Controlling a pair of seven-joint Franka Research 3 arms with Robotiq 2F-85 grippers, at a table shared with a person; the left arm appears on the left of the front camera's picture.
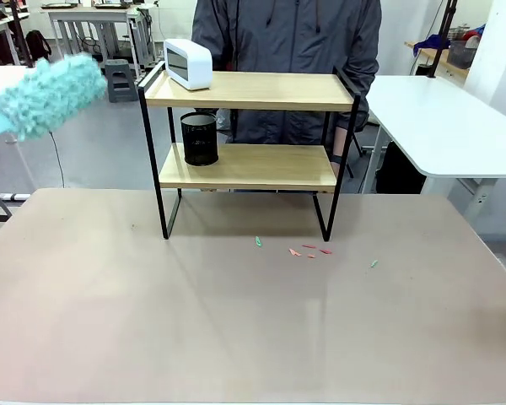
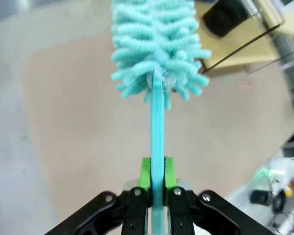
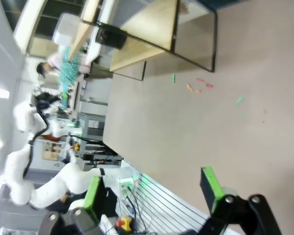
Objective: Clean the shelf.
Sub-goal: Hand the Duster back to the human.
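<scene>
Poised to dust: the left end effector (image 2: pixel 157 174) clenches the handle of one teal duster (image 1: pixel 51 94), held up left of the one two-board shelf (image 1: pixel 249 90). The shelf stands at the far middle of the bench (image 1: pixel 236 321), in front of a person. The right end effector (image 3: pixel 152 188) hangs released. A broad sweep could knock off the one white boxy device (image 1: pixel 188 64) (perched at the top board's corner) or tip the one black mesh cup (image 1: pixel 199 139) below. Perhaps six coloured scraps (image 1: pixel 293 251) litter the bench.
</scene>
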